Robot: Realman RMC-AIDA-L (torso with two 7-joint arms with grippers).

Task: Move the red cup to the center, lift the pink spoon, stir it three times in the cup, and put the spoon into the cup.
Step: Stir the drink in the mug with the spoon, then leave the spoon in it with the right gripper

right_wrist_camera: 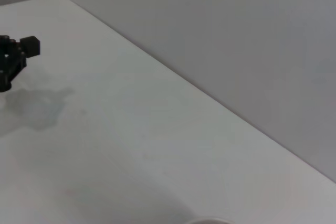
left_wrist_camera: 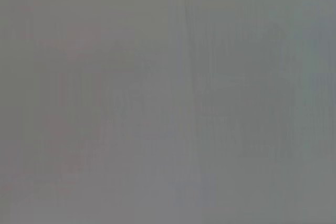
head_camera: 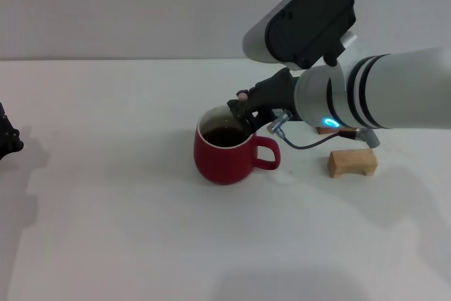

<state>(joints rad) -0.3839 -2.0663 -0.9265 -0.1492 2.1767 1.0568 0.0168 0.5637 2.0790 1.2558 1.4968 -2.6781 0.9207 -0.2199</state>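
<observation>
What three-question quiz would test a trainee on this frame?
1. True or false: the red cup lies on its side.
2. Which gripper is over the cup's rim: A left, B right?
3. What stands on the table on the cup's handle side?
Key: 1 false, it stands upright with dark liquid inside. 2 B, the right gripper; the left gripper sits at the table's left edge. 3 A tan wooden block.

The white table [head_camera: 106,230] carries the red cup [head_camera: 224,160], a wooden block [head_camera: 351,162] and perhaps an orange-brown piece [head_camera: 326,130].
</observation>
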